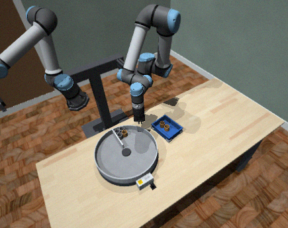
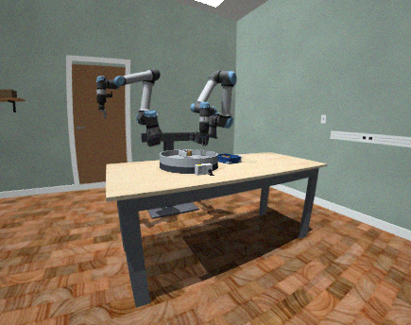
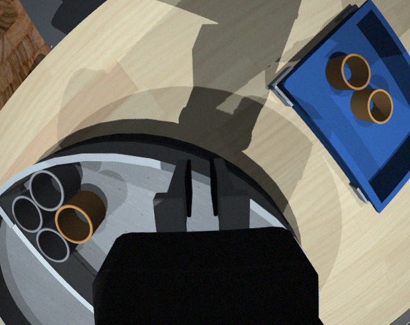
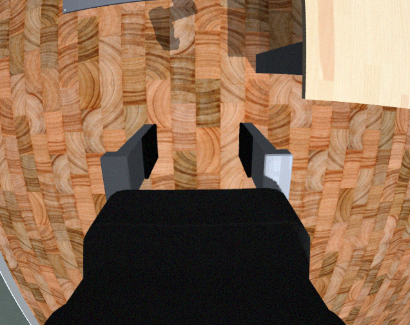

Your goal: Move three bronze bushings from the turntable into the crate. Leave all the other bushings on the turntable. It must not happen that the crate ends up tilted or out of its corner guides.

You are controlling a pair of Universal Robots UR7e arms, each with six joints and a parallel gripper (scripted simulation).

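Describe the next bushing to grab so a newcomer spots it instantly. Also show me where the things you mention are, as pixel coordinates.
Find the round grey turntable (image 1: 108, 166) (image 2: 187, 161) (image 3: 142, 195). Beside its straight divider (image 1: 118, 138) (image 3: 51, 267), four upright bushings cluster. Yours is the bronze bushing (image 1: 124, 132) (image 2: 189, 153) (image 3: 93, 206); its three neighbours there are grey.

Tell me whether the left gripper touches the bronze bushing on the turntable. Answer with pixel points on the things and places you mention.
Apart: the left wrist view shows bare turntable (image 3: 128, 199) between the left gripper (image 3: 200, 176) and the bronze bushing (image 3: 95, 206).

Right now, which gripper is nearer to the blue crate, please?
Left. The left gripper hangs just beside the blue crate, above the turntable's edge; the right gripper is off past the table's far end, over the floor.
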